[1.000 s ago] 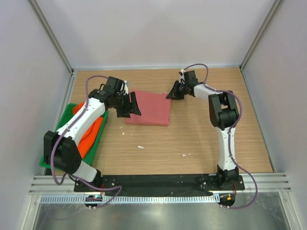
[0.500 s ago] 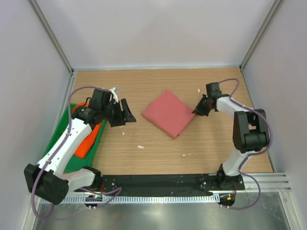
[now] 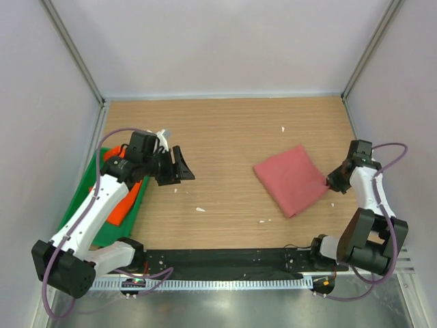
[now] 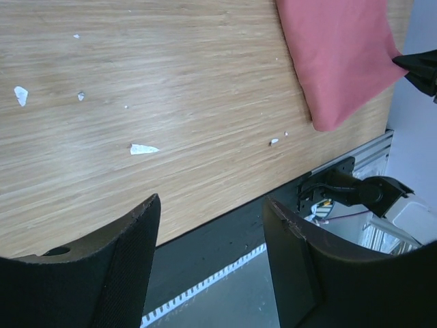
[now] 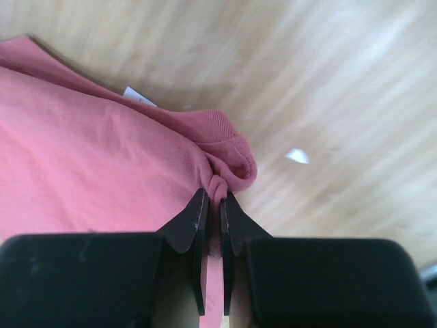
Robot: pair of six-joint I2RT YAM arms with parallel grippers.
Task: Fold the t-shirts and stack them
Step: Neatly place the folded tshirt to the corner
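We find the pink t-shirt (image 3: 292,180) folded into a near-square pad on the right half of the table (image 3: 225,130). It is turned diagonally, one corner toward the near edge, with its slightly longer axis running far-left to near-right. The right gripper (image 3: 332,181) is clenched on a bunched fold at its right corner. A small white tag (image 5: 140,97) shows at the hem, too small to read. The orange t-shirt (image 3: 126,195) lies lengthwise in the green tray (image 3: 102,225), partly under the left arm. The left gripper (image 3: 179,166) hangs released, holding nothing.
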